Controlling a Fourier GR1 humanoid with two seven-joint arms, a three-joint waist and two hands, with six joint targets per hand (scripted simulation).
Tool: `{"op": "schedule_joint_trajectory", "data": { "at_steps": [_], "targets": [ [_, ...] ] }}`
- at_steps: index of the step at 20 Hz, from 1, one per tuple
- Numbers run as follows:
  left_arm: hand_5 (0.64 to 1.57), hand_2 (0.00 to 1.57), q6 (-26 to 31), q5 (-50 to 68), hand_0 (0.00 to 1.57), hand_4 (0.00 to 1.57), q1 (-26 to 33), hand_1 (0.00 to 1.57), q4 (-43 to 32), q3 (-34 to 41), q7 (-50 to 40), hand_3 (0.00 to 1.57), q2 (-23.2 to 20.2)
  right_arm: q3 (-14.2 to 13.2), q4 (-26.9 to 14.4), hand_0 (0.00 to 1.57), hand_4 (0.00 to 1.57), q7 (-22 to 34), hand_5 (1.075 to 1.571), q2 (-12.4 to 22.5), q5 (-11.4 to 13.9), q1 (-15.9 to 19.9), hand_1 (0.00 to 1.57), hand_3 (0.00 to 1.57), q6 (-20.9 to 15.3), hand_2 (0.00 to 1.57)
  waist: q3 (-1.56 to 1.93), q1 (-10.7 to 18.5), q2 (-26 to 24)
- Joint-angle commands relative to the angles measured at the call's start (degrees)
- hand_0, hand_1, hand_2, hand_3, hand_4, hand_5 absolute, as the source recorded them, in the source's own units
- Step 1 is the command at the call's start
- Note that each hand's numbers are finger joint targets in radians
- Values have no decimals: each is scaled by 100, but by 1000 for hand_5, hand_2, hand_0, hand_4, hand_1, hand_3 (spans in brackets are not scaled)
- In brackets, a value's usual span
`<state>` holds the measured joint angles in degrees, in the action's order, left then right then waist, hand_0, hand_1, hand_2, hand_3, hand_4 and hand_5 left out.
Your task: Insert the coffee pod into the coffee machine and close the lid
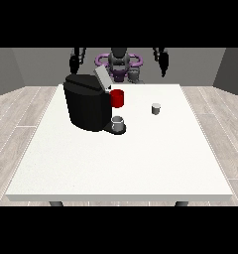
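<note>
Desk [141, 163], white and wide, carries a black coffee machine [86, 106] as its main landmark, standing toward the far side, at the view's left of the middle. Its grey lid [102, 78] is raised and tilted up at the machine's top. A red part [117, 98] sits on the machine's side facing the view's right, and below it a small grey cup [118, 122] rests on the machine's base. The pod [156, 108], small and pale, stands on the desk to the view's right of the machine, well apart from it. Behind the machine the robot [119, 63] sits with both arms raised off the desk. The robot hand at the view's left [75, 61] hangs above the machine's far edge; the robot hand at the view's right [163, 62] hangs beyond the pod. Neither touches anything, and whether their fingers are straight or curled I cannot tell
</note>
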<state>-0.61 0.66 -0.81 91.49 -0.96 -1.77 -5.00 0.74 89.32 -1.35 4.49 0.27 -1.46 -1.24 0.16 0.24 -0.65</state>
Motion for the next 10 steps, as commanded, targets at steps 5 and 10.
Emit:
{"op": "schedule_joint_trajectory", "data": {
  "at_steps": [5,10],
  "targets": [
    [1571,0,262,165,0,282,-203,0,-330,268,1022,0,2,-141,-181,0,128,86,1571,223,-189,49,0,0,450,0,-17,-168,63],
    [1571,0,564,9,0,264,115,0,-171,256,913,0,-415,-557,-100,0,94,-596,1571,-200,-220,-47,0,0,-359,0,-15,-136,-183]
  ]
}}
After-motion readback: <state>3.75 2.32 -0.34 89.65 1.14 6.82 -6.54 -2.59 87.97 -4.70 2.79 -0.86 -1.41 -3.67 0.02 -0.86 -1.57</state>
